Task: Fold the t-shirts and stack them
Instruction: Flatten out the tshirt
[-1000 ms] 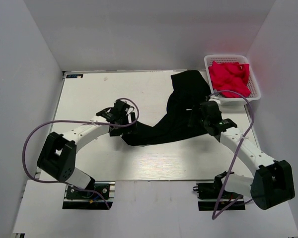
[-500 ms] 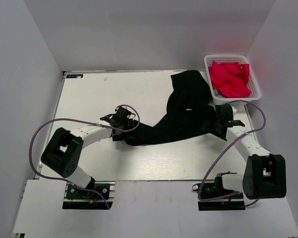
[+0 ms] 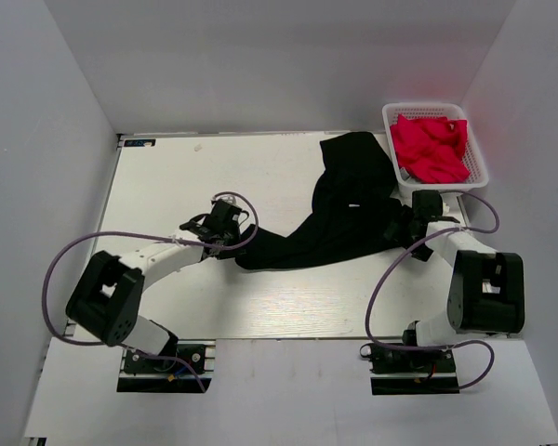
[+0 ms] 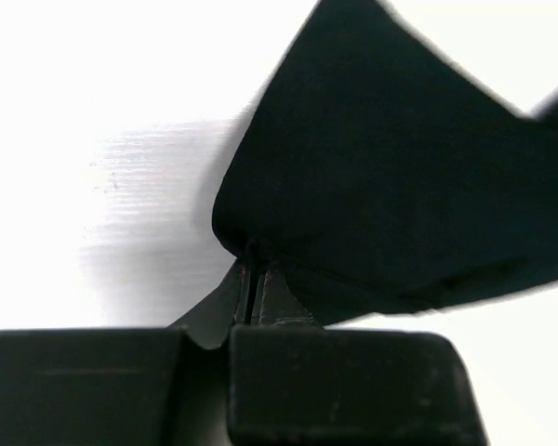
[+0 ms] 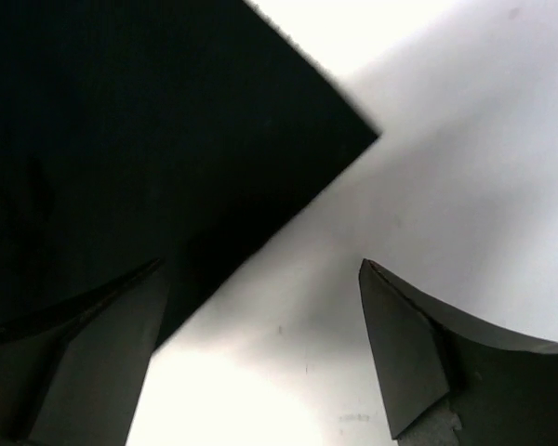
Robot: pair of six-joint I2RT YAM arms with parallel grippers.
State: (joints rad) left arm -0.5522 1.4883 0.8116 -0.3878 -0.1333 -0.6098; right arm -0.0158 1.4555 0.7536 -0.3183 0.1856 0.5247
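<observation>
Clamped shut with the left gripper (image 4: 251,271) on the lower-left tip of the black t-shirt (image 3: 346,212), pinching a small fold of cloth. Spread wide at the right gripper (image 5: 260,279), one finger over the shirt's right edge and one over bare white table (image 3: 167,186), gripping nothing. Sprawled diagonally from upper right of centre down toward mid-left, near the basket (image 3: 479,153) of red cloth (image 3: 431,147).

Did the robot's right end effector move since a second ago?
Yes. The right end effector slid rightward from over the black t-shirt to its edge, ending just below the white basket in the top view.
</observation>
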